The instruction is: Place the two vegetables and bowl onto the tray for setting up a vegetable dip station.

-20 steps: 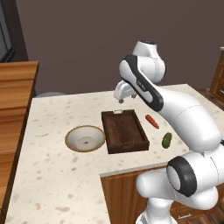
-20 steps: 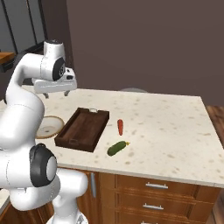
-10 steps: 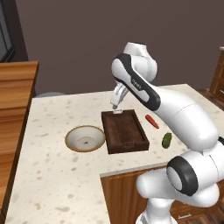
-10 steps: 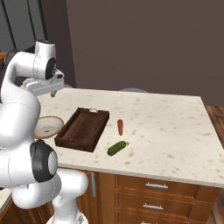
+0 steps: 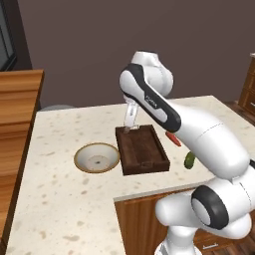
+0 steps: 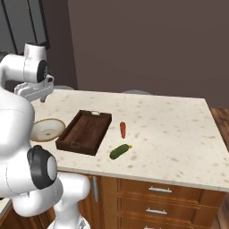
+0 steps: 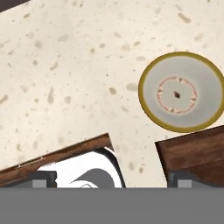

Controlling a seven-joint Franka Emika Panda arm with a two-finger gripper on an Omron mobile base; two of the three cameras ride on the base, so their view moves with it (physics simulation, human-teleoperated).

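Tan-rimmed, off-white inside, the shallow bowl (image 7: 180, 91) lies on the counter (image 5: 60, 199) ahead of the pincer (image 5: 127, 128), whose jaws stand wide and empty over the tray (image 5: 142, 149) end. A bad bite on that thin rim could tip the bowl.

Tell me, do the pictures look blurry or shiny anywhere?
Left base view: soft and slightly blurry, even light, no glare on the speckled cream stone counter. Right base view: faint shadows beside the rectangular dark-brown wooden tray and the small dark-green cucumber. Hand view: the round off-white bowl with tan rim looks sharp, without shine.
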